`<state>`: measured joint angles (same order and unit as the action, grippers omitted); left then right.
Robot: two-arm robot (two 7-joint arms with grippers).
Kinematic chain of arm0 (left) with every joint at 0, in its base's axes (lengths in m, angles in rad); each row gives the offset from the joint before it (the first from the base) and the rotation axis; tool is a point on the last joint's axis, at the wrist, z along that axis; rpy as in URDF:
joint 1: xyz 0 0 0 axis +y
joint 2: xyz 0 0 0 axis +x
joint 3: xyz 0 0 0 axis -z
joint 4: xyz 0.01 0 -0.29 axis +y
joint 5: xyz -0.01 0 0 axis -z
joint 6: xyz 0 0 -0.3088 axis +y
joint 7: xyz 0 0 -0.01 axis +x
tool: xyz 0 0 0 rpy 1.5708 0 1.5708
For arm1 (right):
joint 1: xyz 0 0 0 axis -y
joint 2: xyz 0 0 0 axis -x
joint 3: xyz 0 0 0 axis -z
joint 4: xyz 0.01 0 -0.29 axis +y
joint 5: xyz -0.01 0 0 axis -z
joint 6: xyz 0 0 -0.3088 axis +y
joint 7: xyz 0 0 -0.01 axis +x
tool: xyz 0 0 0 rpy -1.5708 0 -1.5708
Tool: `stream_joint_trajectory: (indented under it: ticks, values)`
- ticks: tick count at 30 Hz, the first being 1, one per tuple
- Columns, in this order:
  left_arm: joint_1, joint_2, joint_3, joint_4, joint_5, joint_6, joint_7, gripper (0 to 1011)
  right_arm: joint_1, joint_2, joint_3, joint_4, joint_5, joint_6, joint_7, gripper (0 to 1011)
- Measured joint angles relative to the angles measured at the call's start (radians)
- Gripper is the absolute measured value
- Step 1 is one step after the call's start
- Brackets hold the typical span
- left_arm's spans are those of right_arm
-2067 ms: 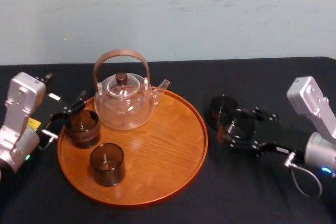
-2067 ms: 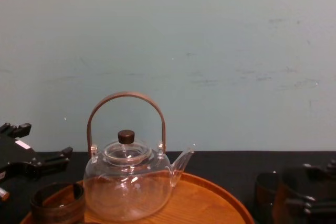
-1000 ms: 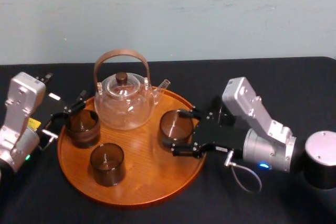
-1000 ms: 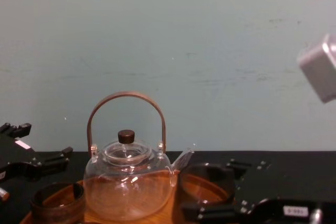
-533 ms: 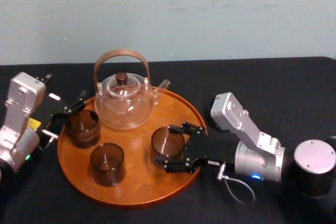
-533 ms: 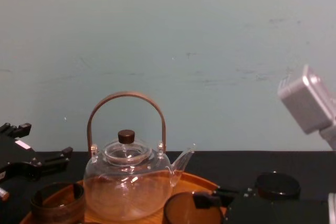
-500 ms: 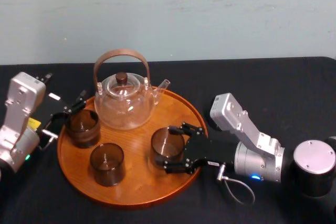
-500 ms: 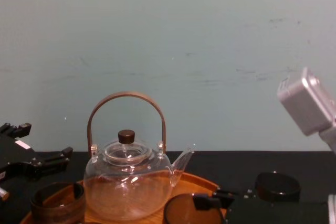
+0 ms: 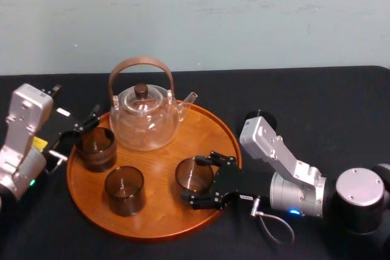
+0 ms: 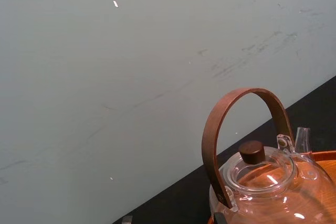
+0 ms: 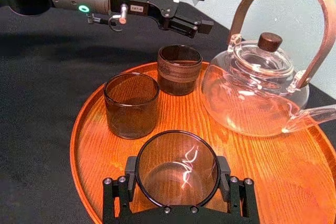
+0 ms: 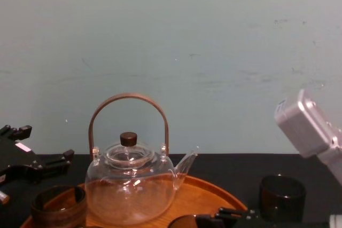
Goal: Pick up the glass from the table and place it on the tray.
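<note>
Glass (image 9: 194,173) — a short, smoky tumbler — sits low over the right half of the round wooden tray (image 9: 159,222) in the head view. It is clasped across its side wall by the right claw (image 9: 192,179), which reaches in from the black desk (image 9: 317,95) over the rim. Whether its base already rests on the wood cannot be told. A second dark glass (image 9: 124,190) and a third glass (image 9: 95,147) stand on the tray's left half, with a clear glass teapot (image 9: 144,120) at the back. The left claw (image 9: 82,131) hangs just beside the third glass, fingers spread and holding nothing.

The left wrist view catches the teapot's brown hoop handle (image 10: 244,100) and dark lid knob (image 10: 252,152) against a pale wall.

In the right wrist view, one black finger (image 11: 131,169) presses each side of the held glass just under its rim, with the tray's grain beneath. The idle left claw shows across the tray, above the third glass.

From the chest view, the held glass's rim peeks up at the bottom edge, right of the teapot. A fourth dark glass (image 12: 282,197) stands off the tray on the desk.

The tumbler looks light, stiff, smooth-walled and brittle — probably slippery. With no handle, a moderate pinch across the wall seems the sound hold, and it wants a flat set-down before release.
</note>
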<state>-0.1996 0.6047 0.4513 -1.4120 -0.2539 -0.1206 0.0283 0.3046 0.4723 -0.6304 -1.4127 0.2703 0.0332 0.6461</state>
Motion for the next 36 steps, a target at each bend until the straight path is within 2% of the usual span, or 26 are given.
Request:
stream_joint_trajectory:
  ticks: [25, 30, 36]
  values:
    - [0.0, 0.0, 0.0, 0.0, 0.0, 0.0, 0.0, 1001, 0.001, -0.005, -0.007, 0.013, -0.008, 0.008, -0.009, 916]
    - [0.0, 0.0, 0.0, 0.0, 0.0, 0.0, 0.0, 1001, 0.001, -0.005, -0.007, 0.013, -0.007, 0.008, -0.008, 1002]
    - [0.0, 0.0, 0.0, 0.0, 0.0, 0.0, 0.0, 1001, 0.001, -0.005, -0.006, 0.013, -0.007, 0.008, -0.008, 1002]
